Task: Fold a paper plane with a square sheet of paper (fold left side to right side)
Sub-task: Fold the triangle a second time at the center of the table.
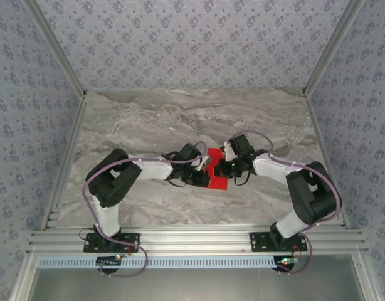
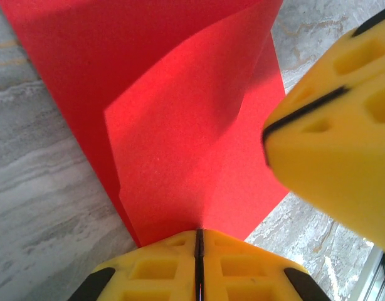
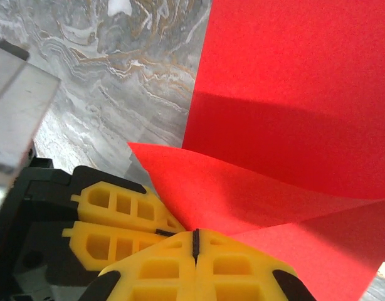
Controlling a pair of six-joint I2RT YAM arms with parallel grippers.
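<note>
Left side first: my left gripper (image 1: 200, 170) sits at the middle of the marble table (image 1: 136, 119), pressed up against the left edge of the red sheet of paper (image 1: 217, 182). In the left wrist view its two yellow fingers (image 2: 155, 266) are clenched, the seam between them a thin dark line, and the paper's near edge runs straight into that seam, so I am pinching it. From there the paper rises away from my fingertips as a curled upper layer, one free corner standing up on the left, with a flat lower layer lying on the marble beneath it. One sheet, I count, and it is doubled over on itself. From above it looks longer than it is wide. Its long axis runs from the far side of the table toward my bases, the near end leaning a little to the right. I cannot make out a pointed nose on either end. Now the right: my right gripper (image 1: 229, 165) closes in from the other side, just across the paper from the left one. In the right wrist view its fingers (image 3: 236, 266) are clamped too, and a raised fold of the red sheet feeds into their seam. Two grippers, both grasping the same sheet, tips near each other with the paper between them.
</note>
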